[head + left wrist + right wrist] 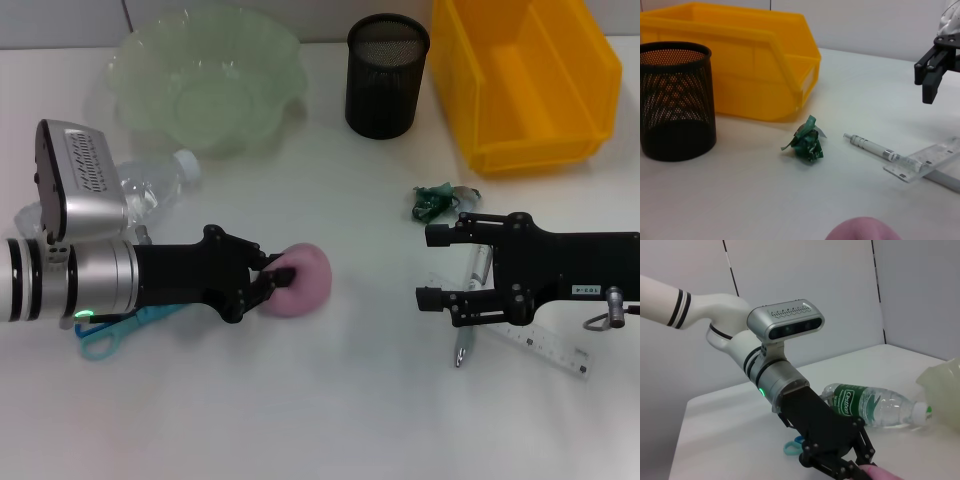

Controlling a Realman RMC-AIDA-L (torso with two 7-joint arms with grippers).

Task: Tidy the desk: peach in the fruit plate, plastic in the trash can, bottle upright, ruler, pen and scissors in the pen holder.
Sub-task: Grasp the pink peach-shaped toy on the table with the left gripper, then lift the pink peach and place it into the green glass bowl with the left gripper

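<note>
Head view: the left gripper (278, 278) sits low over the table (330, 410) at centre-left, its black fingers (262, 262) closed on the left side of the pink peach (300, 280), which rests on the table. Just behind that arm's wrist, a pair of blue-handled scissors (110, 335) lies partly under it on the near left. Farther left and back, the clear bottle (150, 190) lies on its side, cap pointing right and away. Beyond the bottle stands the pale green fruit plate (208, 85) at the far left.

The right gripper (430, 265) hovers at centre-right with its two fingers spread apart, holding nothing; the right wrist view does not show them. Between and under those fingers lies the pen (470, 310), running near to far, and the clear ruler (540, 345) crosses it on a slant to the near right. Just beyond the far finger sits the crumpled green plastic (432, 200).

In the left wrist view the plastic (807, 140) lies between the black mesh pen holder (675, 100) and the pen (870, 146), apart from both. The pen holder (387, 75) stands upright at the far centre, and the yellow trash can (525, 80) stands just to its right, at the far right.
</note>
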